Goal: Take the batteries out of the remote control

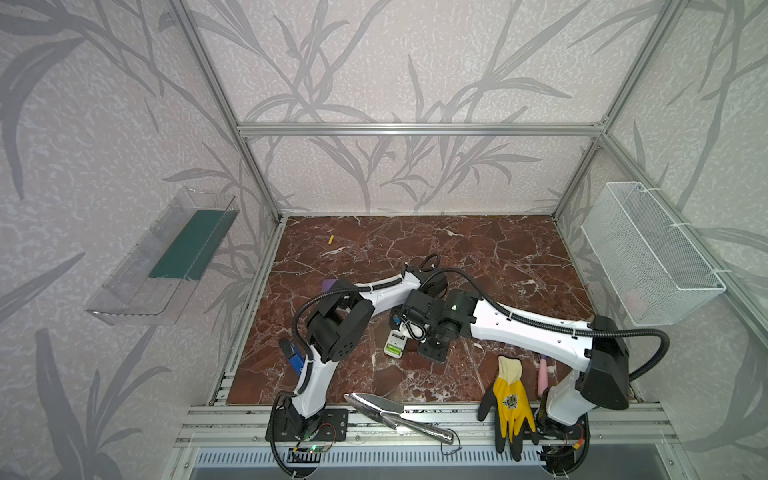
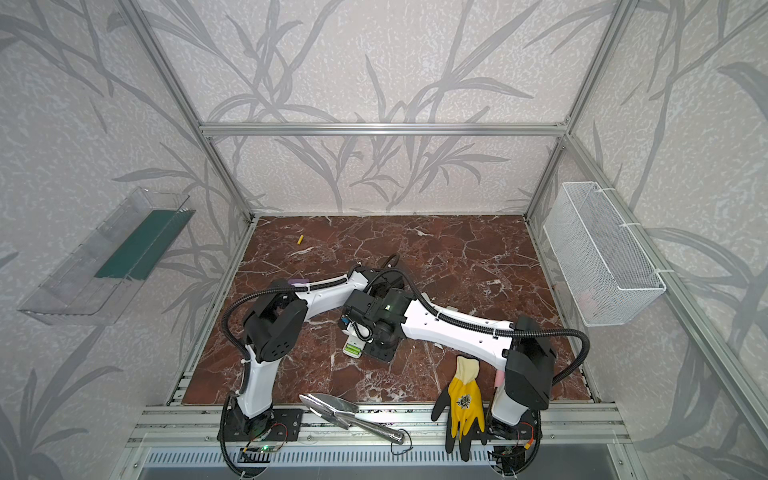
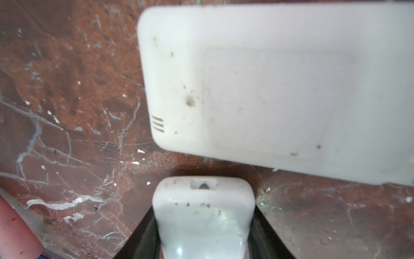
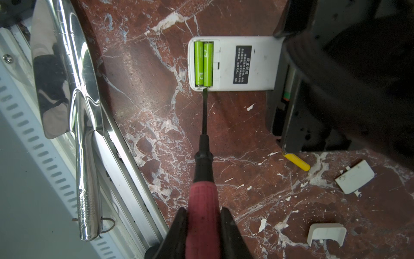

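Observation:
A white remote control (image 4: 233,64) lies back-up on the marble, its open bay holding two lime green batteries (image 4: 203,64); both top views show it (image 1: 394,343) (image 2: 353,347). My right gripper (image 4: 203,209) is shut on a red-handled screwdriver (image 4: 202,179), whose tip touches the bay's edge at a green battery's end. My left gripper (image 3: 203,210) is shut on the remote's (image 3: 203,197) far end. One yellow battery (image 4: 296,162) lies half under the left arm. Another (image 1: 331,239) (image 2: 300,239) lies at the back left. The arms hide both grippers' jaws in the top views.
A second white casing (image 3: 280,89) lies just past the left gripper. Two loose white covers (image 4: 355,179) (image 4: 326,233) lie near the right gripper. A steel trowel (image 1: 390,411) and a yellow glove (image 1: 509,399) lie on the front rail. A wire basket (image 1: 652,257) hangs on the right wall.

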Available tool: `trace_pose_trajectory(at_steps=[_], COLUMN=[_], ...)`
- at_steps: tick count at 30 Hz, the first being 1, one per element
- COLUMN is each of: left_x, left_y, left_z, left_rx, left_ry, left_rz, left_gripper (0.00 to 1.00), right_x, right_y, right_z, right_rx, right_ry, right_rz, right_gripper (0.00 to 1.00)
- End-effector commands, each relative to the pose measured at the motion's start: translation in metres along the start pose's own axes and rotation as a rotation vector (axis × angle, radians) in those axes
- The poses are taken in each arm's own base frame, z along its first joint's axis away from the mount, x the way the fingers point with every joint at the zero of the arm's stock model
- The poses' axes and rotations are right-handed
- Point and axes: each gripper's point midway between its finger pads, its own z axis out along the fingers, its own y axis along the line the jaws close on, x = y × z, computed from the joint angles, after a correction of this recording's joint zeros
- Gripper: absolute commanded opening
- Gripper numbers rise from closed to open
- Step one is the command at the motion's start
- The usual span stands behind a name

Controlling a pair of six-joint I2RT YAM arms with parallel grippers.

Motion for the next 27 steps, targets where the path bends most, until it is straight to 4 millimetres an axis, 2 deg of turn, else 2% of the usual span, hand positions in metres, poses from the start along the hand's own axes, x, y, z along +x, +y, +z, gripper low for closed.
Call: trace_pose_trajectory(at_steps=[1, 20, 27], left_x=[0.012, 0.012, 0.013], left_y=[0.005, 0.005, 0.002], left_z=[0.024, 0.027, 0.03], left_rx=[-0.094, -0.1, -0.09], left_ry=[0.045, 0.047, 0.05], left_rz=[0.017, 0.021, 0.021], left_gripper=[0.0, 0.0, 0.0], right_x=[-0.01, -0.01, -0.018], right_y=[-0.01, -0.01, -0.011], right_z=[0.0, 0.017, 0.019], right_rx=[0.02, 0.014, 0.02], right_ry=[-0.016, 0.064, 0.022], right_rz=[0.035, 0.03, 0.042], right_gripper=[0.0, 0.0, 0.0])
